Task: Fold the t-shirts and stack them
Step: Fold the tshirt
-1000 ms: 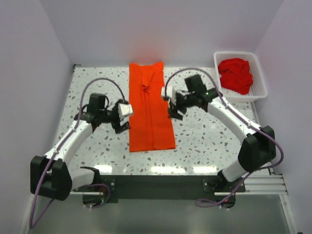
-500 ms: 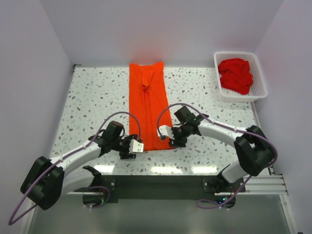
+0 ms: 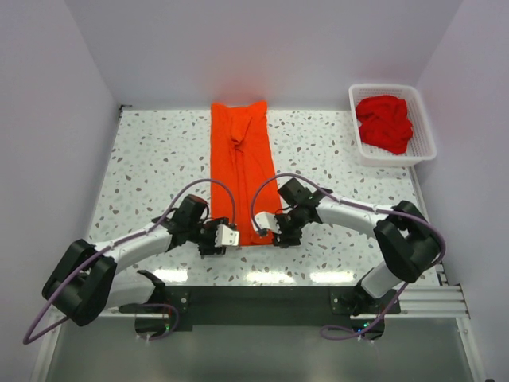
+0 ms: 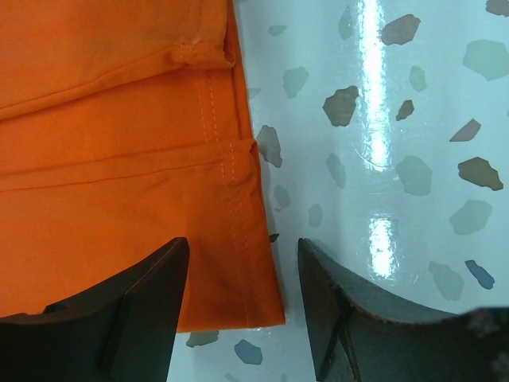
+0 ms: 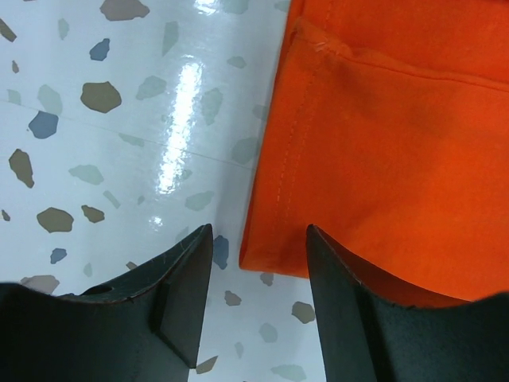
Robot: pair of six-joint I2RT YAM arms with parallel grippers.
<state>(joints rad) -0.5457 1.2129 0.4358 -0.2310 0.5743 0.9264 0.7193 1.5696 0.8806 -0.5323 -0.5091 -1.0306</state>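
Our left hand (image 4: 238, 274) stands part open and holds nothing, its jaws astride the near left corner of the orange-red t-shirt (image 3: 245, 171). Our right hand (image 5: 256, 247) is likewise part open and empty, astride that shirt's near right corner. The shirt lies folded into a long strip on the speckled bench (image 3: 159, 159). Right of the shirt's far end, deeper red t-shirts (image 3: 384, 123) sit heaped in a white basket (image 3: 394, 159).

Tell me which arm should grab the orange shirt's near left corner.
Left. The left claw straddles that corner of the shirt, open; the right claw sits at the other near corner.
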